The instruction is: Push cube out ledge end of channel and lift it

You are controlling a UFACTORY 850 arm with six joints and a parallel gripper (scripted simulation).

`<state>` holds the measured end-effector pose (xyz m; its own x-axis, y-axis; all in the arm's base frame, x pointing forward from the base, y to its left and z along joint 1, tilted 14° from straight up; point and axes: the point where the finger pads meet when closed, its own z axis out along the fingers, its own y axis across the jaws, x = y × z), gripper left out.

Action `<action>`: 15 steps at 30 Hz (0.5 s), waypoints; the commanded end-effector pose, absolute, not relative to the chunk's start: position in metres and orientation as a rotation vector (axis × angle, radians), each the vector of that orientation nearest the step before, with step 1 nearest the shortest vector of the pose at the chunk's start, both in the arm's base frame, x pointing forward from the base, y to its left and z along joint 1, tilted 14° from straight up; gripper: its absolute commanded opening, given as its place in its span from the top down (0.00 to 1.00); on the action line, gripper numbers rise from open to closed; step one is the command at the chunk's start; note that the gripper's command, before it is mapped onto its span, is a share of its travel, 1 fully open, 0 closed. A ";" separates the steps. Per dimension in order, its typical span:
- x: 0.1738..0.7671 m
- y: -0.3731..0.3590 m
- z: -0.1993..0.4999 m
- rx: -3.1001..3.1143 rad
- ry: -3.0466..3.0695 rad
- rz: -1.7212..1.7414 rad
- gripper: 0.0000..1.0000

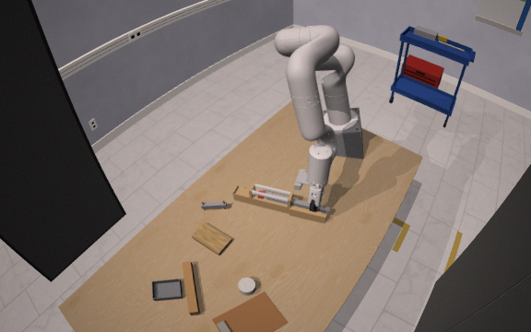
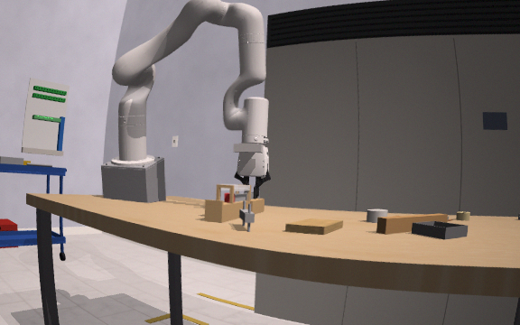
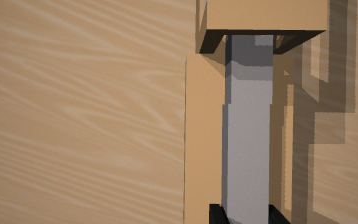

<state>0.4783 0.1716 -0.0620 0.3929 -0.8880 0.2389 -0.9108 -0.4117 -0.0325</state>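
Observation:
The wooden channel (image 1: 272,199) with its see-through roof lies on the table in front of the arm's base. The red cube (image 1: 261,194) sits inside it, near the left end, and also shows in the exterior view (image 2: 227,197). My gripper (image 1: 313,206) hangs over the channel's right, open wooden run and is shut on a long grey push rod (image 3: 247,125). In the wrist view the rod runs from my fingertips along the wooden base and into the channel's mouth (image 3: 262,42). The rod's far tip is hidden under the roof.
A second grey tool (image 1: 213,205) lies left of the channel. Nearer the front are a wooden plate (image 1: 212,238), a wooden bar (image 1: 191,287), a dark tray (image 1: 167,290), a white cylinder (image 1: 246,285) and a brown board (image 1: 250,318). The arm's base (image 1: 346,138) stands behind.

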 end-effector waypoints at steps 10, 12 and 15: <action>0.493 0.141 -0.053 2.535 -1.643 0.336 1.00; 0.494 0.138 -0.052 2.535 -1.643 0.336 1.00; 0.497 0.131 -0.050 2.535 -1.643 0.336 1.00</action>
<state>0.4937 0.1370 -0.0527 0.3930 -0.8880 0.2387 -0.9106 -0.4119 -0.0330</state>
